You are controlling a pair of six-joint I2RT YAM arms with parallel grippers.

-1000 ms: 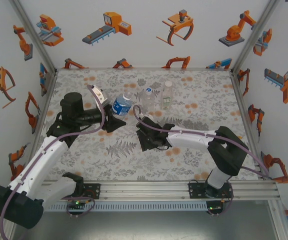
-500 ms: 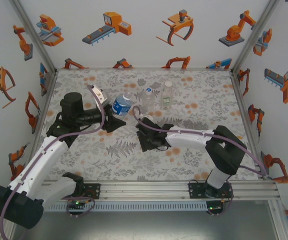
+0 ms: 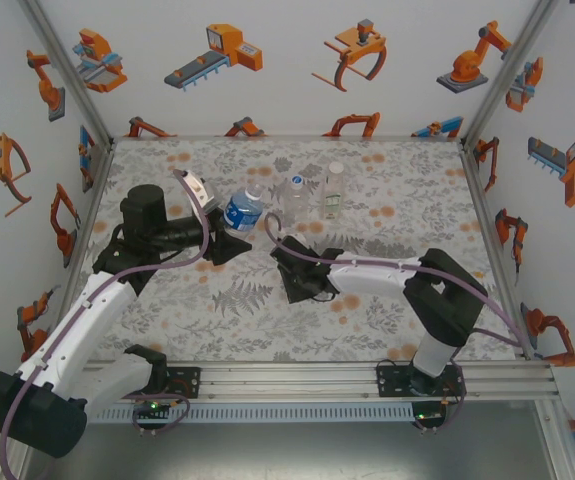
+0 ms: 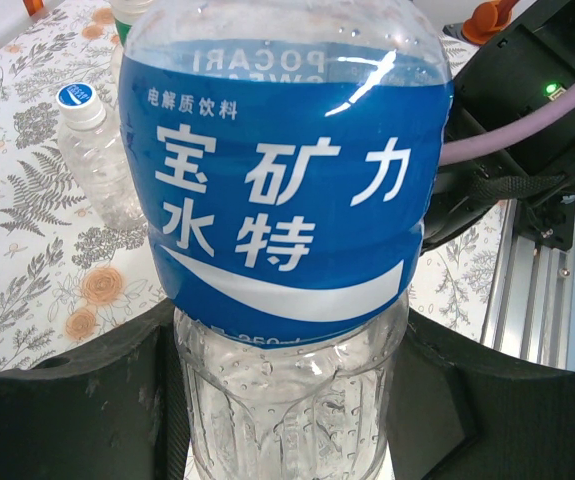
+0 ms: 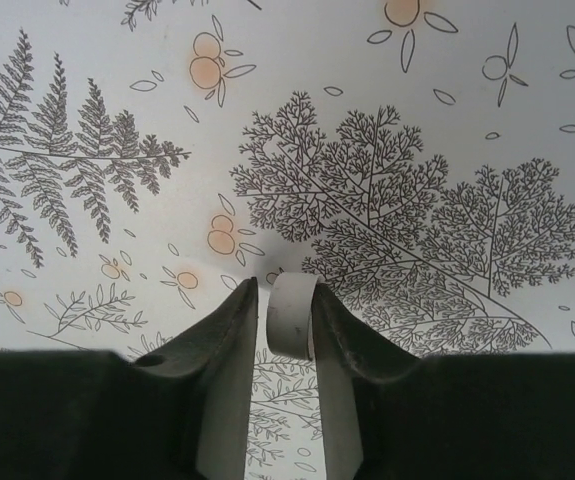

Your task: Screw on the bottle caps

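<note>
My left gripper (image 3: 229, 242) (image 4: 283, 395) is shut on the clear lower part of the blue-label bottle (image 3: 244, 210) (image 4: 285, 190), left of the table's middle. My right gripper (image 3: 289, 271) (image 5: 283, 298) points down at the tablecloth in the middle. It is shut on a white bottle cap (image 5: 290, 316) that stands on edge between its fingers. The plain bottle (image 3: 295, 197) (image 4: 99, 165) stands behind, with a blue-and-white cap (image 4: 76, 97) on it. Next to it on the right stands the green-white label bottle (image 3: 334, 192).
The floral tablecloth (image 3: 397, 215) covers the table, with white side walls (image 3: 542, 200) printed with orange robots. An aluminium rail (image 3: 297, 375) runs along the near edge by the arm bases. Open cloth lies to the right and in front of the bottles.
The right gripper's jaws have closed in on the white cap, and its arm has shifted slightly. The left arm and the blue-label bottle have not moved.
</note>
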